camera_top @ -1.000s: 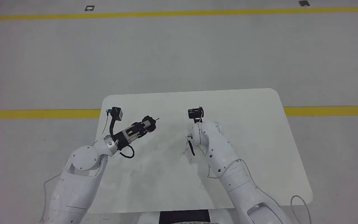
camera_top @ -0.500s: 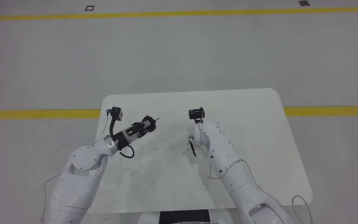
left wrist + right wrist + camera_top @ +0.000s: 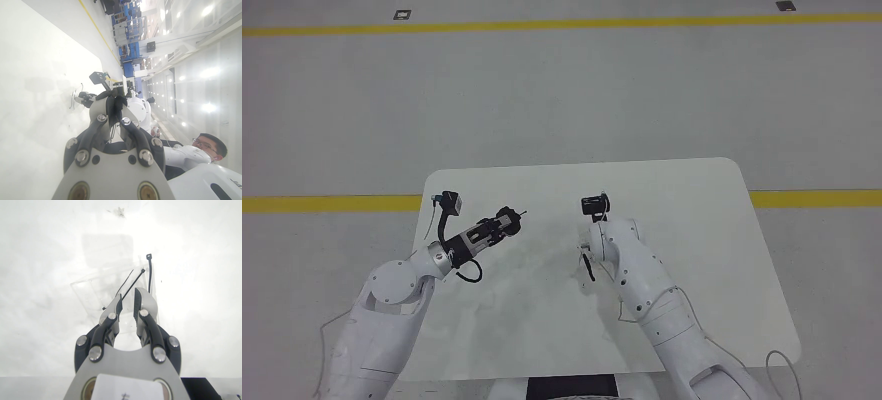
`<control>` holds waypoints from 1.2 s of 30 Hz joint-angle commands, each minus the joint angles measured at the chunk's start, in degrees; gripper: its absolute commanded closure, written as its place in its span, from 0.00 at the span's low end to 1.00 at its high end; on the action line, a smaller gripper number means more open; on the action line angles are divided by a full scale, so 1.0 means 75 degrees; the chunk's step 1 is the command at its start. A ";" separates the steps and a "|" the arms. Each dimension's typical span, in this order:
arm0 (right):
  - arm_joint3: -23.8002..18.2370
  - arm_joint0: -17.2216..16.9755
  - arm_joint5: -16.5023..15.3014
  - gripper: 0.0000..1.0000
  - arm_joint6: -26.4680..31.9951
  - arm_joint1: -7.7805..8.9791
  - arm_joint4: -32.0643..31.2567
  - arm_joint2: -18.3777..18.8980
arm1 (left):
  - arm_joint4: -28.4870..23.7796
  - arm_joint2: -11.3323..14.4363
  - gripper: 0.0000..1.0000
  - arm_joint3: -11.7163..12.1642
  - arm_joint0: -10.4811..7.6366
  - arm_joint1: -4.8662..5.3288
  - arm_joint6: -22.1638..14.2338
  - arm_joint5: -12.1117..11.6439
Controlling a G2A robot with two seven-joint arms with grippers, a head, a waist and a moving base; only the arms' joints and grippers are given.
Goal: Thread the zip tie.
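On the white table (image 3: pixel 692 200), near its middle, sits a clear plastic box (image 3: pixel 88 291) holding the black zip ties. In the right wrist view 2 of them read plainly. 1 zip tie (image 3: pixel 150 275) lies along the box's right wall with its square head at the far end. A second zip tie (image 3: pixel 132 283) slants across the box, its head just beside the first tie's strap and its tail running under the tip of one finger. A third thin black strand (image 3: pixel 125 280) lies close beside the slanted one; I cannot tell whether it is a separate tie. The right gripper (image 3: pixel 128 292) points down at the box with its fingers (image 3: pixel 137 302) apart, and the slanted tie's strap passes below the gap, gripped by neither pad. The left gripper (image 3: pixel 114 103) is held above the left part of the table, well apart from the box, its tip aimed to the right toward the other arm. Its fingers are pressed together. The top view shows a thin dark sliver (image 3: pixel 523 212) past its tip; I cannot tell what it is.
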 commanded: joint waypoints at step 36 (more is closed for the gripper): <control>0.0503 0.0195 0.0000 0.87 -0.0153 -0.0108 0.0000 -0.0044 | 0.0000 0.0000 1.00 0.0000 0.0000 0.0000 0.0000 0.0000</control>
